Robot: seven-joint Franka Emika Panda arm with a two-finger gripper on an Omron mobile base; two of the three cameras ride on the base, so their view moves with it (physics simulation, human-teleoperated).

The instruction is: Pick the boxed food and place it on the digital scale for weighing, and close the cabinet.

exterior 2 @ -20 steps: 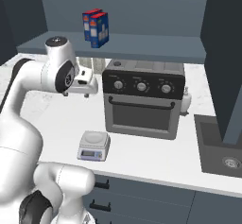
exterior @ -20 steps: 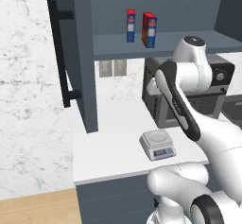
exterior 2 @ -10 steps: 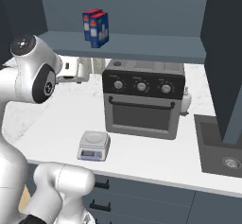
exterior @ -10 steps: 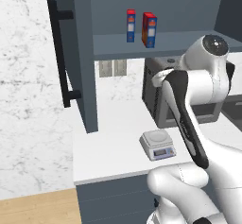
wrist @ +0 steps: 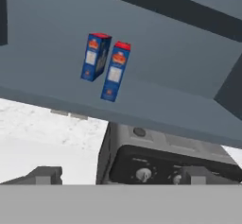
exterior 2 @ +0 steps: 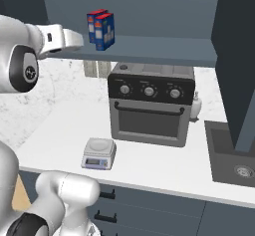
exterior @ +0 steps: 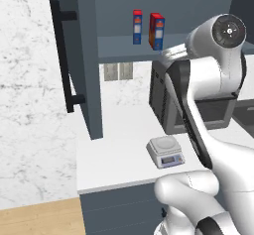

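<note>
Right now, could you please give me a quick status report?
Gripper open, empty, facing the shelf. Boxed food upright in the open cabinet, beside a matching box. Digital scale bare.

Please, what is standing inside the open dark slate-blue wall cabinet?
On the shelf of the dark slate-blue wall cabinet two upright boxes stand side by side: matching blue boxes with red tops, about the same width. The cabinet's higher part is cut off by the picture edge.
</note>
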